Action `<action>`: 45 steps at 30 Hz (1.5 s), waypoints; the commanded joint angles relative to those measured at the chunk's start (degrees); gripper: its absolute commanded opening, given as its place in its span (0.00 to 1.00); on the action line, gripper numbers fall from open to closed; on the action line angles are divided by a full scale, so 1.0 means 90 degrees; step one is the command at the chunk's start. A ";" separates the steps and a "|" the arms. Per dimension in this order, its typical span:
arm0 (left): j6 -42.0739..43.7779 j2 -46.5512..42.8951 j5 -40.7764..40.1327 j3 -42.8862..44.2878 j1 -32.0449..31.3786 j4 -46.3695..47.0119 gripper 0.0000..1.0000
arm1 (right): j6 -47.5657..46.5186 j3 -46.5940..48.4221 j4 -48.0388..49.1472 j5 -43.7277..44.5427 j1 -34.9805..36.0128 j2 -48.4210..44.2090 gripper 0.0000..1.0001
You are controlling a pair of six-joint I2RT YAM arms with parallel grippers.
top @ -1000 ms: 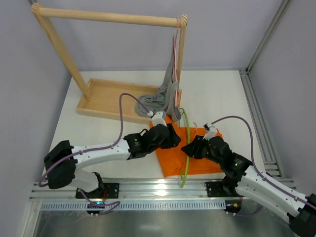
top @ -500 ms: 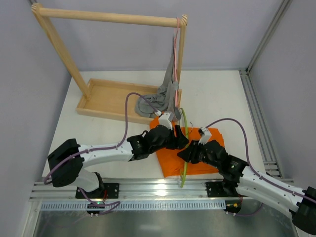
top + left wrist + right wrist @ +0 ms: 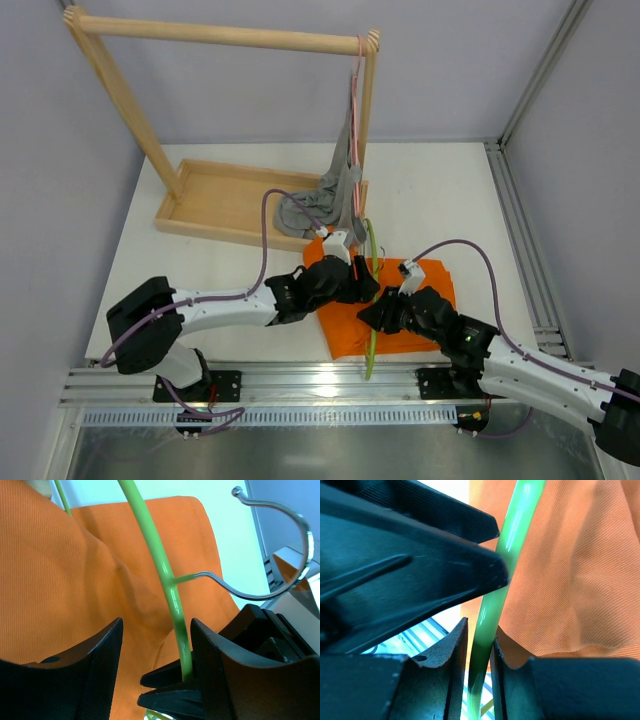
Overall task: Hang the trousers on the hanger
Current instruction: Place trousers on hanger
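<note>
The orange trousers [image 3: 343, 325] lie folded on the table in front of the arms. The lime-green hanger [image 3: 371, 245] lies across them, its metal hook [image 3: 280, 587] pointing right. My right gripper [image 3: 372, 315] is shut on the hanger's green bar [image 3: 492, 610], seen close up in the right wrist view, with orange cloth [image 3: 570, 580] behind. My left gripper [image 3: 368, 285] is open. Its fingers straddle the same bar [image 3: 165, 575] just above the right gripper's fingers [image 3: 170, 690], and the bar runs close to the left gripper's right finger. Trousers [image 3: 65, 580] fill the left wrist view.
A wooden rack [image 3: 220, 38] with a tray base [image 3: 210, 200] stands at the back. A grey garment [image 3: 335, 190] hangs from a pink hanger [image 3: 355, 90] at its right post, reaching down to the trousers' far edge. A metal rail [image 3: 300, 385] runs along the near edge.
Both grippers have closed in on the hanger: the left arm reached right, the right gripper slid left. The hanger has shifted slightly left with the right gripper.
</note>
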 commanded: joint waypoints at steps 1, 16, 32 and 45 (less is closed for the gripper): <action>0.0005 0.0130 -0.0293 0.0233 0.0002 0.0031 0.57 | 0.0032 -0.0001 0.0339 0.0186 0.0071 0.0044 0.26; -0.0083 0.0755 -0.0263 0.0818 0.0002 -0.0330 0.50 | 0.0032 -0.0137 0.0583 0.0264 0.0101 0.0220 0.26; -0.0103 0.0589 -0.0449 0.0682 0.0022 -0.0751 0.08 | -0.0183 0.0312 -0.1689 0.1315 0.0101 -0.0668 0.43; -0.0376 0.0423 -0.0448 0.0604 0.0022 -0.0867 0.00 | -0.0466 0.1669 -0.2768 0.2442 -0.0357 0.1038 0.71</action>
